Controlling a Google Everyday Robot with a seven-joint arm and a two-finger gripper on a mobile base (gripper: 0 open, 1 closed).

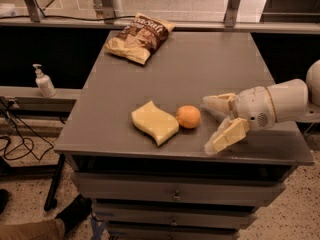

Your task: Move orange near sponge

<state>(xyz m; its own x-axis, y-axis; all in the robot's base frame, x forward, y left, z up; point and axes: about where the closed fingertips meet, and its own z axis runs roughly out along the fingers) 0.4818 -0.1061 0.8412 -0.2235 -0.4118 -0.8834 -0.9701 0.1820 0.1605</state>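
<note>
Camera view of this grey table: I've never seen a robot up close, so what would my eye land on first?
The white gripper at the front right of the grey table stands out: its two fingers are spread wide and empty, opening toward a small orange just to its left. The orange lies close beside a pale yellow sponge near the front edge. A brown crisp bag lies at the far left corner.

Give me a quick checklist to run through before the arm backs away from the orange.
1. Orange rests on the table: ok.
2. Orange sits right beside the sponge: ok.
3. Gripper on the orange's side away from the sponge, jaws open, apart from the fruit: ok.
4. Crisp bag at the table's far side, out of the way: ok.
5. Orange settled, not rolling: cannot tell.
</note>
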